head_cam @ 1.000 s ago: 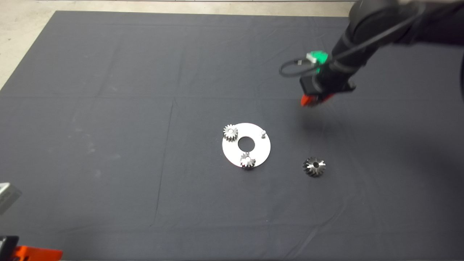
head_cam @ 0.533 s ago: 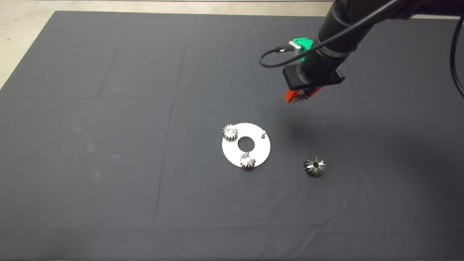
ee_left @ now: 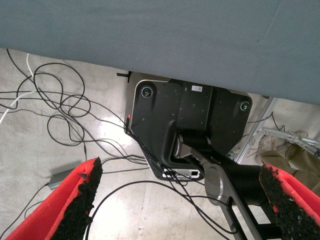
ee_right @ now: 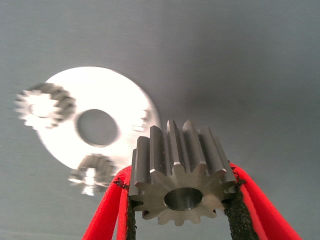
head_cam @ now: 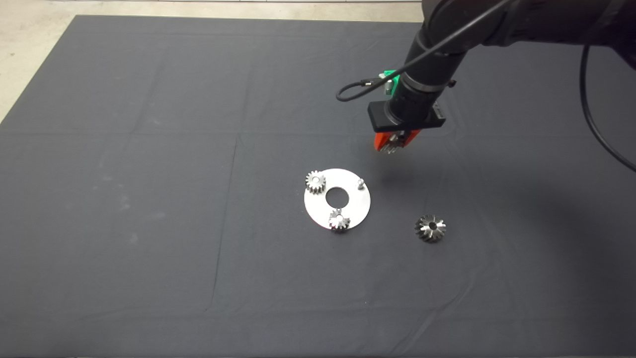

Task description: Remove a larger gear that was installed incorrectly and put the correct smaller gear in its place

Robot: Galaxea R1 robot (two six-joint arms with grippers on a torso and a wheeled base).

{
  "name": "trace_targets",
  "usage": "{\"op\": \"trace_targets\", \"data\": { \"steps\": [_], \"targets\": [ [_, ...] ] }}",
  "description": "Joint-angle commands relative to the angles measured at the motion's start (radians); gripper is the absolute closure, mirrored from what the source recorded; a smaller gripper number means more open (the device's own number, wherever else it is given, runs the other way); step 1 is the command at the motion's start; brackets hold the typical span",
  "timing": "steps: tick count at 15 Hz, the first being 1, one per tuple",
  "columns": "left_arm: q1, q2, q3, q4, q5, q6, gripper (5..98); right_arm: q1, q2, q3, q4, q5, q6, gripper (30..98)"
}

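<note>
We see right gripper (head_cam: 393, 145) pinching small gear (ee_right: 181, 172), near plate (head_cam: 360, 206). Risk: bore misses free pin (head_cam: 361, 183), gear tips off. Left gripper (ee_left: 180, 200) spread, parked.

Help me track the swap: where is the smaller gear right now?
The smaller gear is clamped in the right gripper, held above the mat just up-right of the round plate.

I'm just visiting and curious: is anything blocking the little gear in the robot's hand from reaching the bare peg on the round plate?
Nothing visible. The right hand holds the small gear above the mat, and the free peg stands uncovered on the plate.
</note>
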Motion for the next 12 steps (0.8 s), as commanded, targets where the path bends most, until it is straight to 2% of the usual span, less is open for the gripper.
{"op": "trace_targets", "data": {
  "steps": [1,6,9,12],
  "targets": [
    [0.001,0.000,0.015,-0.007,0.005,0.003,24.2,0.021,0.051,-0.049,0.027,-0.086,-0.006,92.1],
    [0.001,-0.002,0.015,-0.007,0.005,0.001,24.2,0.015,0.101,-0.053,0.027,-0.086,-0.006,92.1],
    [0.001,-0.003,0.015,-0.007,0.004,0.001,24.2,-0.033,0.109,-0.066,0.024,-0.084,-0.006,92.4],
    [0.001,-0.003,0.015,-0.007,0.001,0.001,24.2,-0.045,0.125,-0.061,0.026,-0.085,-0.004,92.4]
  ]
}}
